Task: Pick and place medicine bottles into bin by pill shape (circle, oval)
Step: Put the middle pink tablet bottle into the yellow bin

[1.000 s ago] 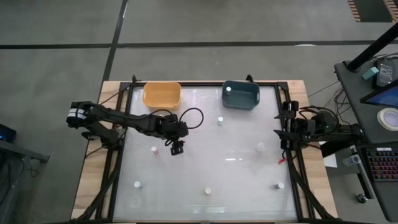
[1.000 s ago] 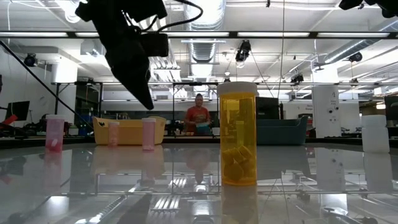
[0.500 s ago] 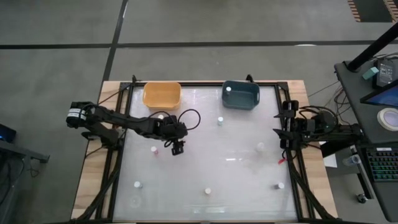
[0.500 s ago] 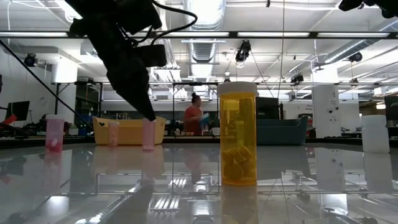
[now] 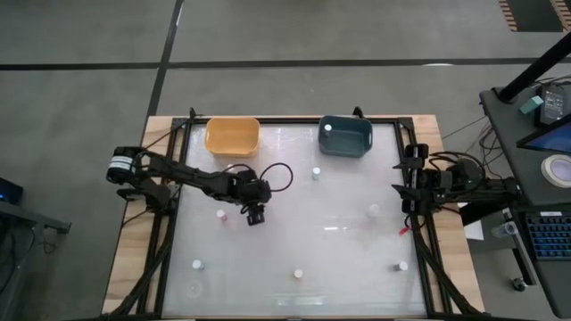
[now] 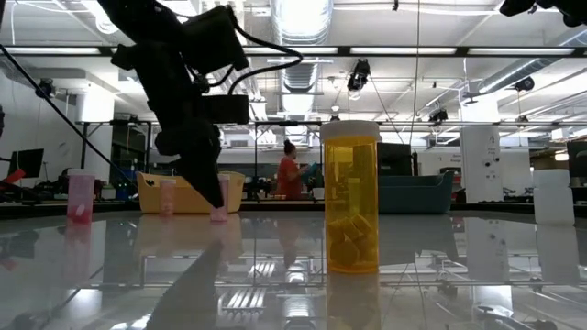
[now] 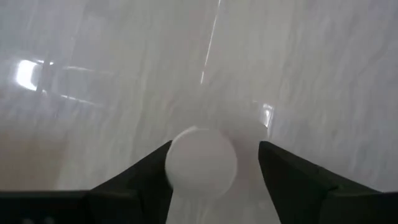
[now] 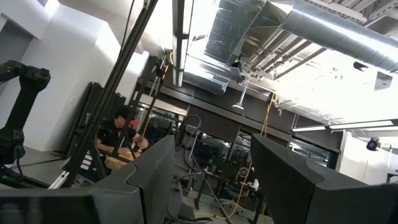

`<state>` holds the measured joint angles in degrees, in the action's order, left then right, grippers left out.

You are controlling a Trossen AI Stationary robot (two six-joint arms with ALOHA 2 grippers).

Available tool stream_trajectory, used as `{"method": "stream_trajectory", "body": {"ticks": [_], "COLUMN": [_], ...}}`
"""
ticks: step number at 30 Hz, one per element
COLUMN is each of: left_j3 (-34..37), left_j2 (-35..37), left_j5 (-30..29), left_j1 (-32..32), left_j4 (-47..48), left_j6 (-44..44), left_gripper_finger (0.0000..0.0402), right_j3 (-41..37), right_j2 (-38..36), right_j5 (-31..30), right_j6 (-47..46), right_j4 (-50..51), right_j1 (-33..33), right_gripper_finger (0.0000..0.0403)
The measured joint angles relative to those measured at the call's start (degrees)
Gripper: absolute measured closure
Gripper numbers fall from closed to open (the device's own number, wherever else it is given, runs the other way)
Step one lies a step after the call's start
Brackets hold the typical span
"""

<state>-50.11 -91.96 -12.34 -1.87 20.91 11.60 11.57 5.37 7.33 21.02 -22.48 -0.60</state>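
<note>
White cap off-centre between the dark jaws, folks: the left gripper (image 7: 214, 163) is down over a small medicine bottle (image 7: 201, 163), jaws spread apart on either side of it and not yet pressing in, as far as the wrist view shows. Seen from above, that left gripper (image 5: 255, 214) sits on the left-middle of the glossy table (image 5: 339, 250), with another bottle (image 5: 220, 214) just beside it. From table height the arm drops onto a pinkish bottle (image 6: 218, 212) in front of the yellow bin (image 6: 188, 193). Further out, the yellow bin (image 5: 232, 136) and the blue bin (image 5: 345, 135) stand along the far edge, the blue one with a bottle (image 5: 327, 128) inside. More bottles are scattered well apart across the table; an amber one (image 6: 349, 197) looms close to the low camera. Over at the right edge the right gripper (image 8: 211, 171) waits, jaws apart, pointed up into the room. This looks like the pick step: next the jaws need to squeeze squarely on the body under the cap, then lift straight. Which bin it belongs in I cannot tell; the pills are hidden.
</note>
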Motion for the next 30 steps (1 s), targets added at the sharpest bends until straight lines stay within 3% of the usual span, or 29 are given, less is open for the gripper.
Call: {"method": "stream_trajectory", "body": {"ticks": [19, 30], "left_j3": [-1.1, -1.5], "left_j2": [4.0, 3.9], "left_j5": [0.1, 0.1], "left_j1": [0.0, 0.0], "left_j4": [1.1, 2.4], "left_j6": [0.0, 0.0], "left_gripper_finger": [0.0219, 0.031], "right_j3": [0.0, 0.0], "right_j2": [0.0, 0.0], "right_j5": [-1.5, -1.5], "right_j6": [0.0, 0.0], "right_j4": [0.8, 0.8], "right_j1": [0.1, 0.0], "right_gripper_finger": [0.02, 0.02]}}
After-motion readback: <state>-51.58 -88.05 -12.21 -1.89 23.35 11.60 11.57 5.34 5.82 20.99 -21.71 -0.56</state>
